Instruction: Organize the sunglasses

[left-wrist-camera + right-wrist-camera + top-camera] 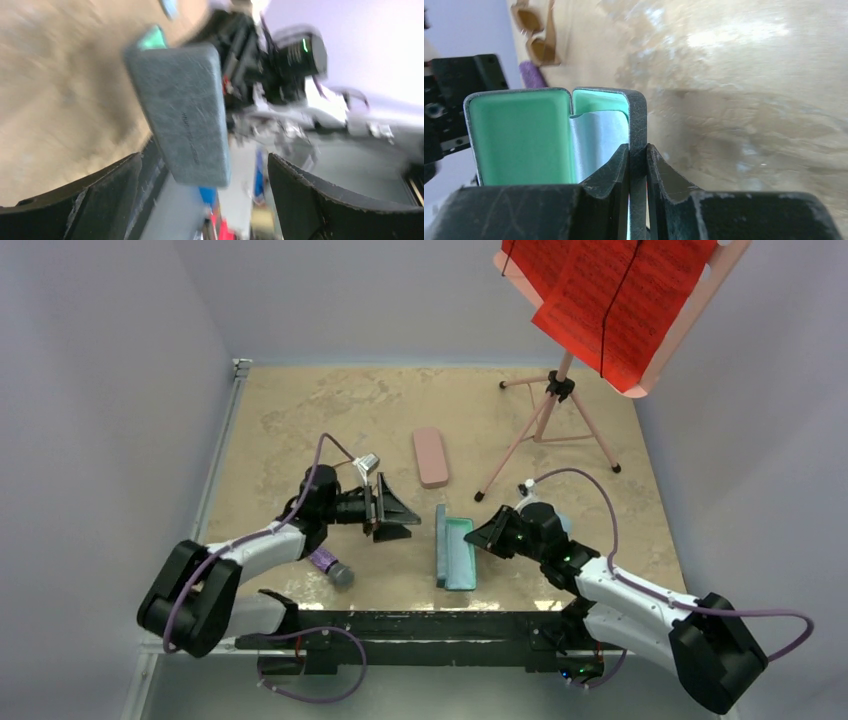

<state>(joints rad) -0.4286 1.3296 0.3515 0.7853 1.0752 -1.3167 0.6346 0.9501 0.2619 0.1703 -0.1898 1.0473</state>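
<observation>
Closest to the right wrist camera are the black fingers of the right gripper [638,150]. They are squeezed tight on the thin side wall of the open blue-grey case [519,135]. The case is green inside, and a light blue cloth [596,137] lies in it.

From above, the case [458,552] sits low in the middle of the frame. Its long side runs up and down the picture. The right gripper [478,537] holds it from the right.

The left gripper [390,508] is just left of the case. Its fingers are spread wide and hold nothing. In its own view the grey back of the case [180,120] shows between the fingers, but they do not touch it.

The brown sunglasses [536,37] lie on the table [749,75] at the upper left of the right wrist view, past the case. I cannot find them from above; the left arm may hide them. Something purple [328,563] lies by the left arm, at the lower left. It is a cylinder with a grey end, not a pair of glasses.

So the sunglasses lie on the left side of the case. I think the left gripper is nearer and free to fetch them. A pair would need to line up with the long side of the case to fit.
</observation>
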